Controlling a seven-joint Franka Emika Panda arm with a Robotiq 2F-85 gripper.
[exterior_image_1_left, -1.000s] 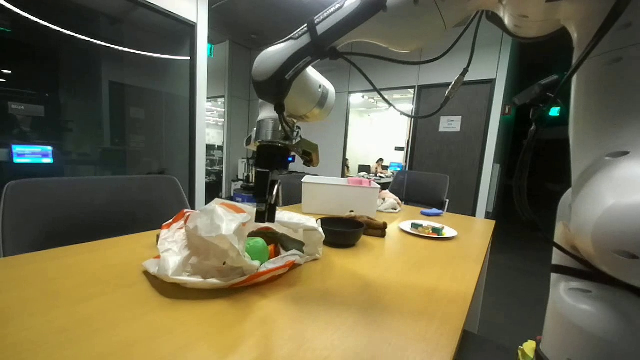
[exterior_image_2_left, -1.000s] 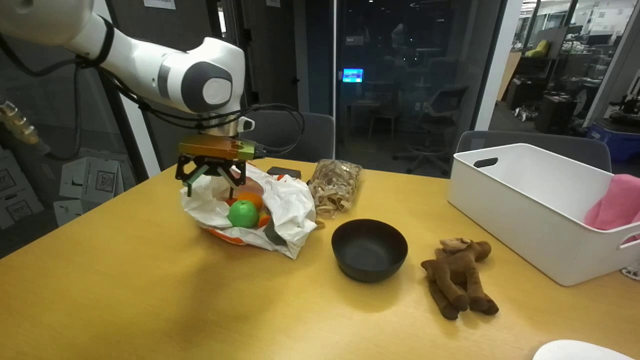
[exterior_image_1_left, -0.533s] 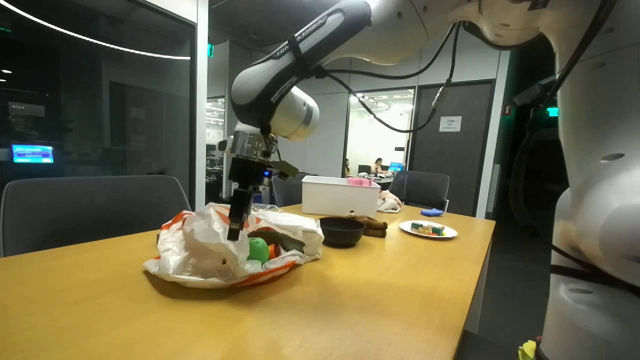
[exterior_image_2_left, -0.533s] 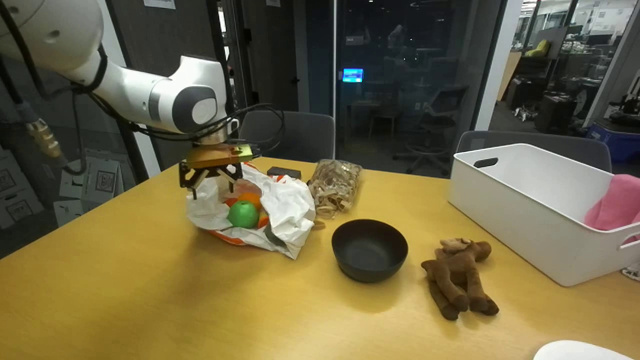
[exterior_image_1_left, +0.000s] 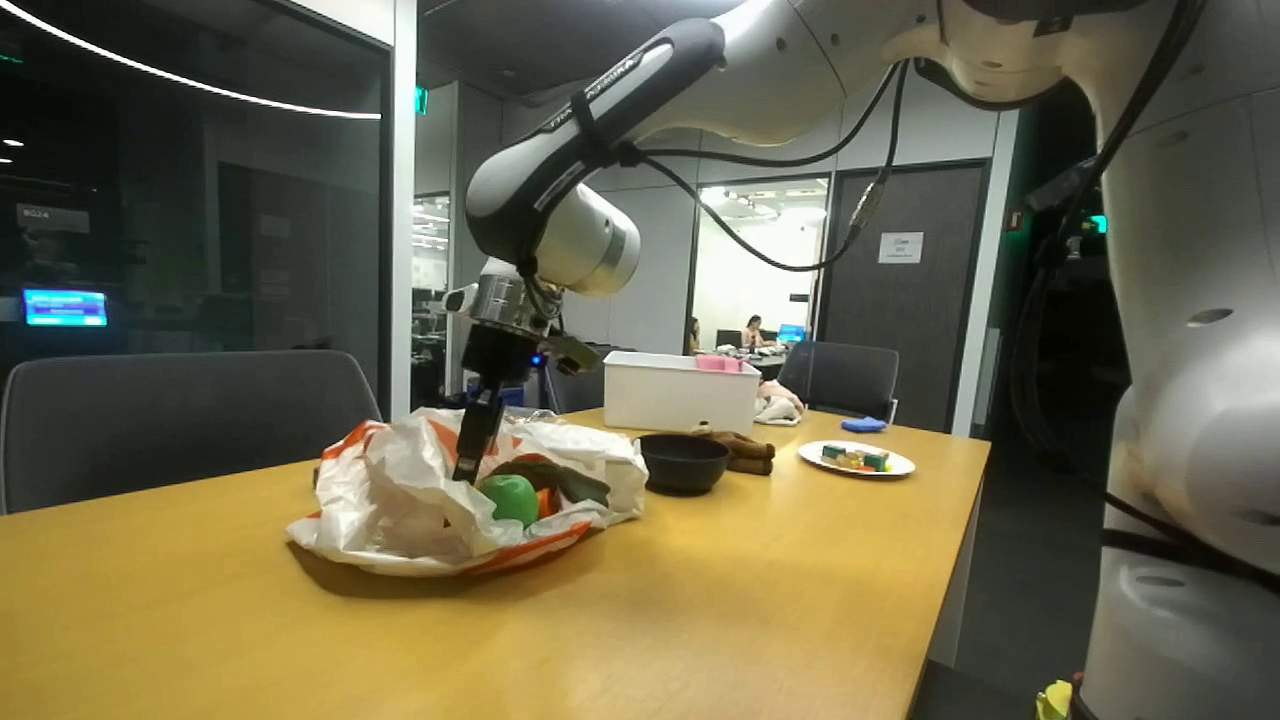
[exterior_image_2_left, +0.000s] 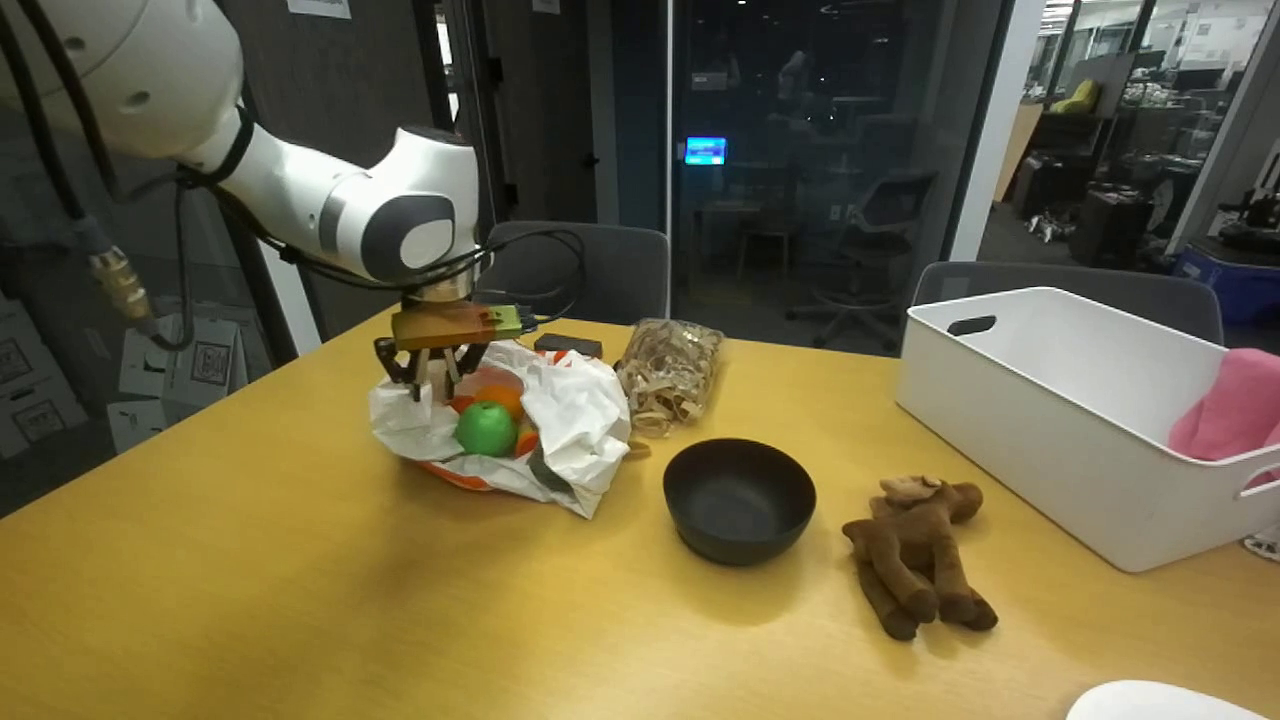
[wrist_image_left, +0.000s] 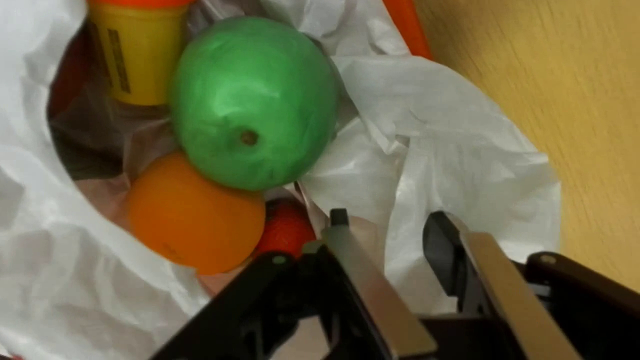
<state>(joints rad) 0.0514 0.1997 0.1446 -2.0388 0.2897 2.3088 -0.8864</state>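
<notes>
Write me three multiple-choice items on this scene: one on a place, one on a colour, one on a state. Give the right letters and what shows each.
1. Where is the green fruit?
A) In the black bowl
B) In the white bag
C) On the plate

2. What colour is the plush toy mostly?
A) Brown
B) Grey
C) Pink

3. How do the jaws of the gripper stand?
A) Pressed together
B) Shut on the green fruit
C) Apart

1: B, since the wrist view shows it nestled among other items within the white plastic.
2: A, since its body and legs are brown in an exterior view.
3: C, since the wrist view shows a gap between them, with white plastic visible there.
</notes>
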